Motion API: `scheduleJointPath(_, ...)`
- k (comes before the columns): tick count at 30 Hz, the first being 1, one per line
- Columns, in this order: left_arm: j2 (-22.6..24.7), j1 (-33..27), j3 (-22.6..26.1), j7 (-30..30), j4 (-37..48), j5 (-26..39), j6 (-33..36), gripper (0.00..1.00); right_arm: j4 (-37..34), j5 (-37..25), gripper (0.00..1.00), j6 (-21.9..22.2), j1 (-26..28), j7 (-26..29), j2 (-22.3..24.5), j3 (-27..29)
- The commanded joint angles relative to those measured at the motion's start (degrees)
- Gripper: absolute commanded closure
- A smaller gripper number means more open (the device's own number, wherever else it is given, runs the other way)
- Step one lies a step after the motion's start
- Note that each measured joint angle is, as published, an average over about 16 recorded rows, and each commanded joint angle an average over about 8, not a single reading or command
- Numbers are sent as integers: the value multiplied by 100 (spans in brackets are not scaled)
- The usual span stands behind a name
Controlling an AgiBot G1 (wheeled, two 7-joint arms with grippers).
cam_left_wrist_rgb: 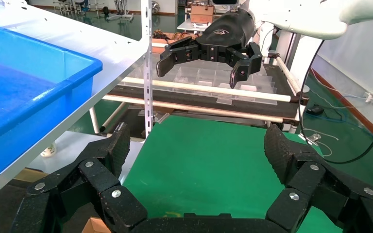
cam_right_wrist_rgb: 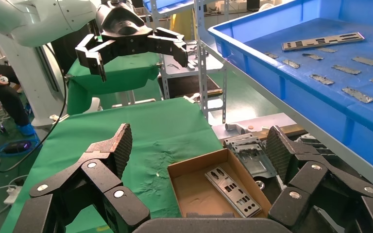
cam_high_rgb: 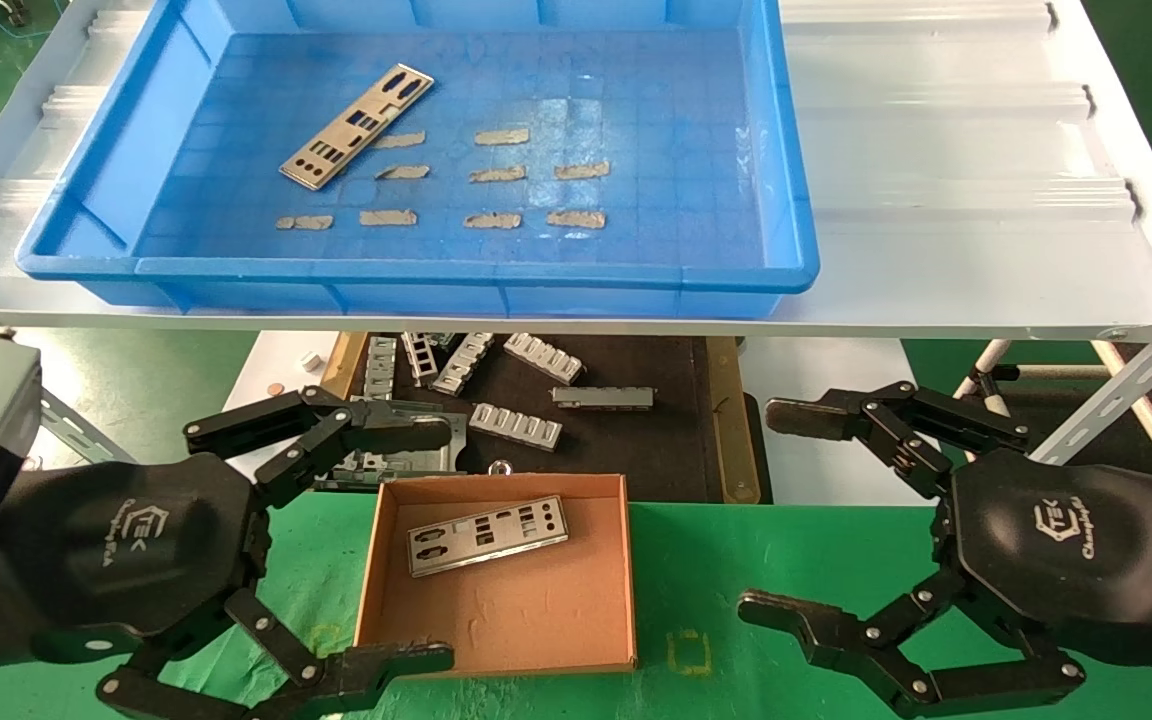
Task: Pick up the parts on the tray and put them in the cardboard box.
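One silver punched part (cam_high_rgb: 357, 125) lies at an angle in the back left of the blue tray (cam_high_rgb: 796, 245), seen too in the right wrist view as a part (cam_right_wrist_rgb: 322, 41) on the tray (cam_right_wrist_rgb: 238, 46). A second part (cam_high_rgb: 487, 535) rests flat inside the cardboard box (cam_high_rgb: 626, 560) on the green cloth; the right wrist view shows that part (cam_right_wrist_rgb: 232, 191) in the box (cam_right_wrist_rgb: 194, 162). My left gripper (cam_high_rgb: 436, 545) hangs open just left of the box, holding nothing. Right of the box, my right gripper (cam_high_rgb: 786, 510) is open and empty too.
Grey ribbed brackets (cam_high_rgb: 516, 425) and metal frames (cam_high_rgb: 406, 455) lie on a black mat (cam_high_rgb: 636, 440) under the white shelf (cam_high_rgb: 936, 290) that carries the tray. Tan tape strips (cam_high_rgb: 501, 175) dot the tray floor. Green cloth (cam_high_rgb: 736, 560) spreads around the box.
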Motion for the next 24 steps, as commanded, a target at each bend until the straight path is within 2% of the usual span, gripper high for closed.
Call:
scheduleJointPath(1,5,-2,-1,3,8,0,-8,0,0,0,0,0,0,0,0,0)
scheduleJointPath(16,13,3,-15,7,10,-7,-47,0,-1,0,0,1,-1,0,0,0)
scheduleJointPath(18,13,2,-15,8,14,-7,-46,14,-1,0,0,1,-1,0,0,0)
scheduleJointPath(20,14,2,-15,9,16,-7,-45,36,-1,0,0,1,-1,0,0,0)
scheduleJointPath(21,14,2,-15,10,18,-7,-44,43,-1,0,0,1,-1,0,0,0)
scheduleJointPath(24,15,1,-15,11,20,-7,-43,42,-1,0,0,1,-1,0,0,0)
